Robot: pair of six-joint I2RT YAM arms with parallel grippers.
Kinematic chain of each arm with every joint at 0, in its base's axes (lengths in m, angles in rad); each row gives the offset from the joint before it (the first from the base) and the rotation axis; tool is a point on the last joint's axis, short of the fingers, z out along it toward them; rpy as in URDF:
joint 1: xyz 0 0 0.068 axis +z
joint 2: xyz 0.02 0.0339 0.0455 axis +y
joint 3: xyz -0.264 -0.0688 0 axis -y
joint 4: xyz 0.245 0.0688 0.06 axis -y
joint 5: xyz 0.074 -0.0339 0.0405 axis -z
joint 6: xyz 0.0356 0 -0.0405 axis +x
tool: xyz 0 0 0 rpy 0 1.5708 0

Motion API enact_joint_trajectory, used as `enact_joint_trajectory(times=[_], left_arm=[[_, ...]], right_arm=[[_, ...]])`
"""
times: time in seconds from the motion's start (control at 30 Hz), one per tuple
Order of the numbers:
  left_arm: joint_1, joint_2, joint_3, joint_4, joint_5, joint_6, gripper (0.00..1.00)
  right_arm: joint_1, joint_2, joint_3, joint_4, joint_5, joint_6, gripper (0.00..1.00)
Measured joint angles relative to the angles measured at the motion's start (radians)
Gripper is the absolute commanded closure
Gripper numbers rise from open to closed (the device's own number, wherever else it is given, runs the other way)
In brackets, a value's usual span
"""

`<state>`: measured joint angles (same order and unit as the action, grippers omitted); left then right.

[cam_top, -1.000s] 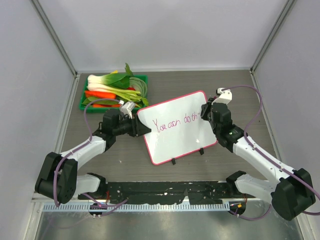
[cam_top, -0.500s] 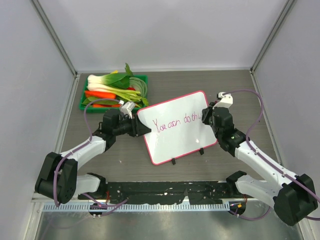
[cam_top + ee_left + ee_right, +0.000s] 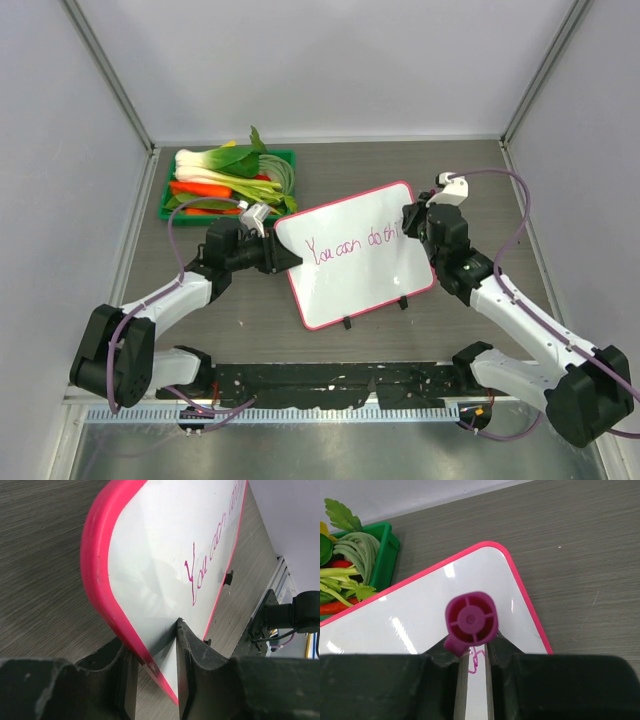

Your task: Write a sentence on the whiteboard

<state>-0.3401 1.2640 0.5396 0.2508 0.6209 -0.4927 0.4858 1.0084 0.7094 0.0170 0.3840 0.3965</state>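
The whiteboard (image 3: 350, 275), glossy white with a pink-red frame, stands tilted on the table's middle. My left gripper (image 3: 285, 258) is shut on its left edge; in the left wrist view the fingers (image 3: 182, 645) pinch the frame of the whiteboard (image 3: 160, 550). The sentence (image 3: 345, 246) runs across it in pink-purple cursive, also visible as the sentence (image 3: 200, 572). My right gripper (image 3: 408, 228) is shut on a pink-purple marker (image 3: 471, 617) at the line's right end, over the whiteboard (image 3: 420, 615). The marker's tip is hidden; fresh strokes (image 3: 476, 661) show between the fingers.
A green tray (image 3: 168, 190) of vegetables sits at the back left, close to the left gripper; the tray (image 3: 387, 542) also shows in the right wrist view. The board's two black feet (image 3: 347, 323) rest on the table. Grey walls enclose three sides.
The right gripper with the marker shifted slightly right, then back left, at the end of the written line. The left arm and the board have not moved.
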Motion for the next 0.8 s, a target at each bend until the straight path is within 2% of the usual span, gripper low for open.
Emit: enact_joint_trajectory(times=[0.37, 0.8], left_arm=[[0.000, 0.000, 0.000, 0.000, 0.000, 0.000, 1.00], [0.000, 0.000, 0.000, 0.000, 0.000, 0.000, 1.00]], right_arm=[[-0.003, 0.086, 0.024, 0.026, 0.027, -0.001, 0.99], [-0.006, 0.071, 0.023, 0.034, 0.042, -0.001, 0.99]])
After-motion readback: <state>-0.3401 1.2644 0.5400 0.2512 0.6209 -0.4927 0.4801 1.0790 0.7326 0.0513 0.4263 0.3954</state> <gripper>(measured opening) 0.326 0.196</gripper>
